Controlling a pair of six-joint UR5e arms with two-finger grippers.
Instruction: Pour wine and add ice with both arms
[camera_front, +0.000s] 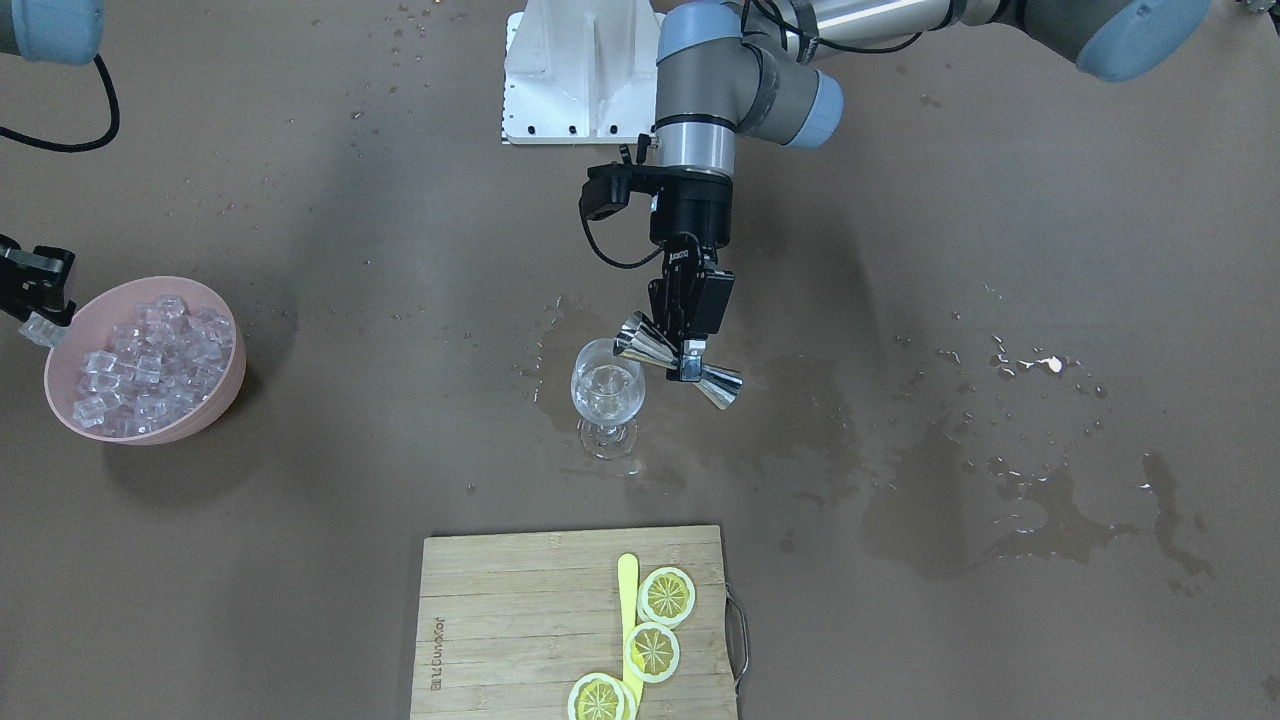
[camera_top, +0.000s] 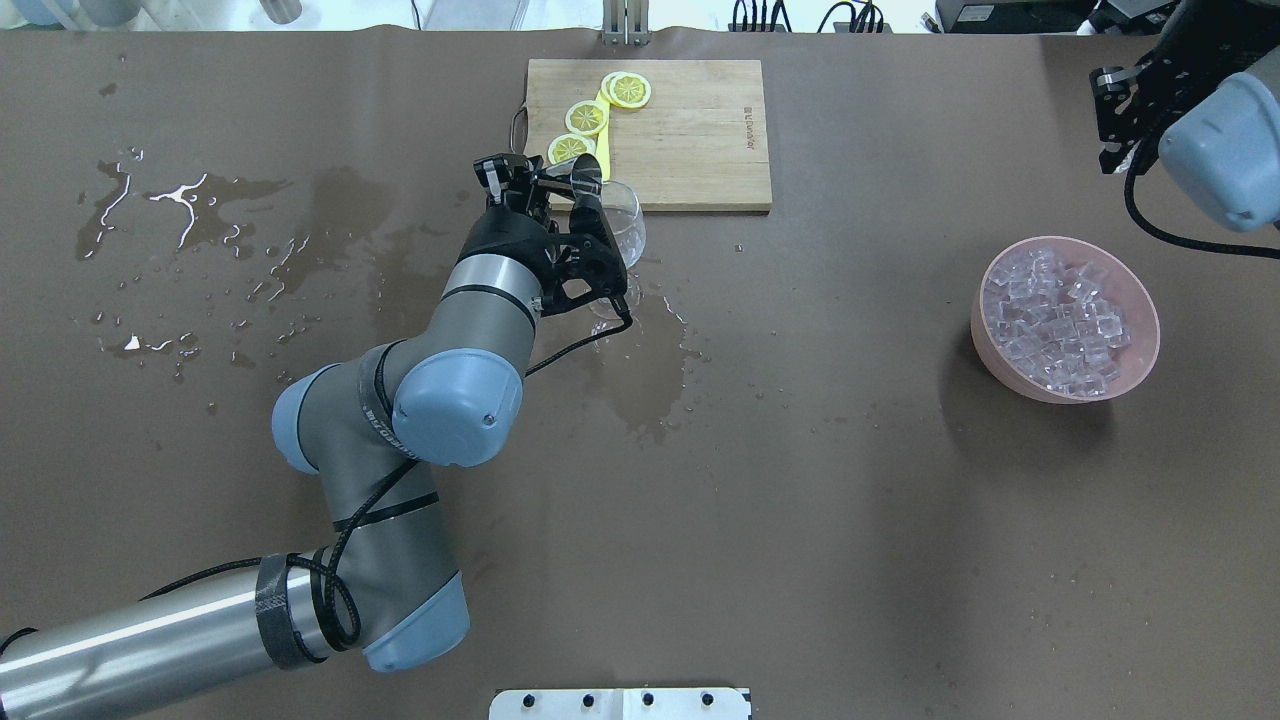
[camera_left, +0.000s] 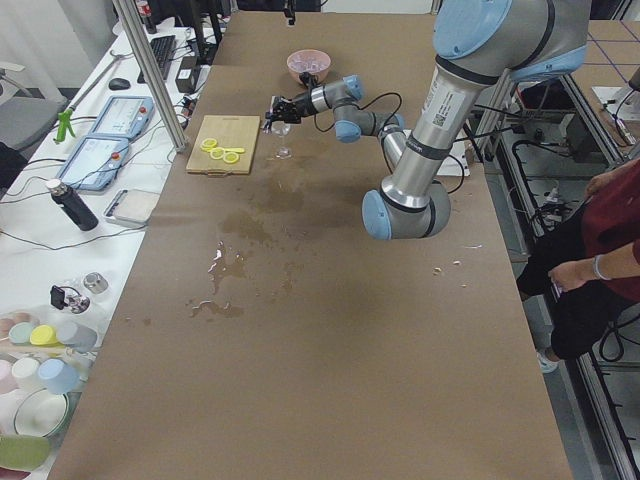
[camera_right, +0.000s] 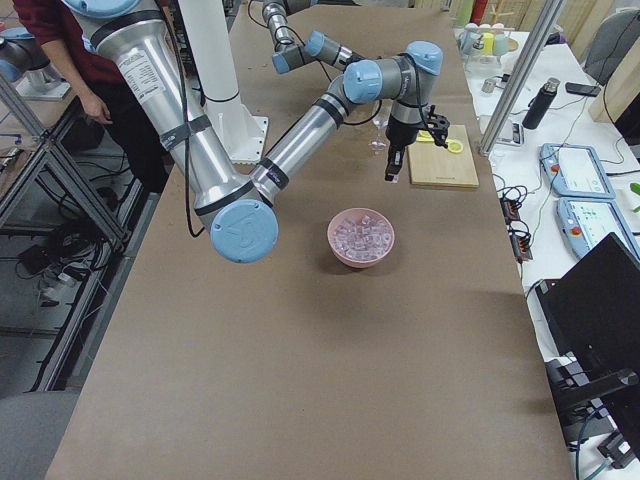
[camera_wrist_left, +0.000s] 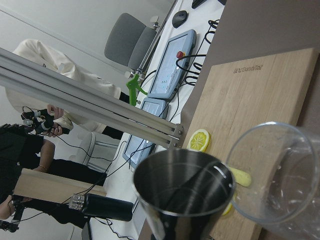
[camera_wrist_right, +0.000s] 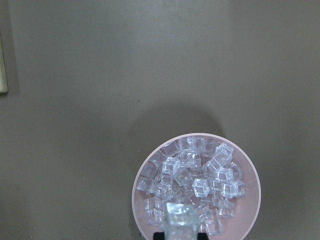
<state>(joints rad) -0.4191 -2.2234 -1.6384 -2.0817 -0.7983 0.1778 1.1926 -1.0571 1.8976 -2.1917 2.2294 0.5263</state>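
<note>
My left gripper (camera_front: 688, 350) is shut on a steel jigger (camera_front: 680, 362) and holds it tipped, its mouth over the rim of a clear wine glass (camera_front: 607, 392) at the table's middle. The left wrist view shows the jigger (camera_wrist_left: 182, 195) beside the glass (camera_wrist_left: 280, 175). Wine barely shows: only a faint glint in the glass. My right gripper (camera_front: 40, 318) is shut on one ice cube (camera_wrist_right: 179, 217), above the edge of a pink bowl (camera_front: 232, 385) full of ice (camera_front: 150, 365). The bowl (camera_wrist_right: 135, 200) lies right under that cube.
A wooden cutting board (camera_front: 500, 620) with three lemon slices (camera_front: 667, 596) and a yellow stick lies on the far side of the glass. Dark wet stains (camera_front: 1000, 510) spread on the robot's left half. The white base (camera_front: 580, 70) is at the robot's edge.
</note>
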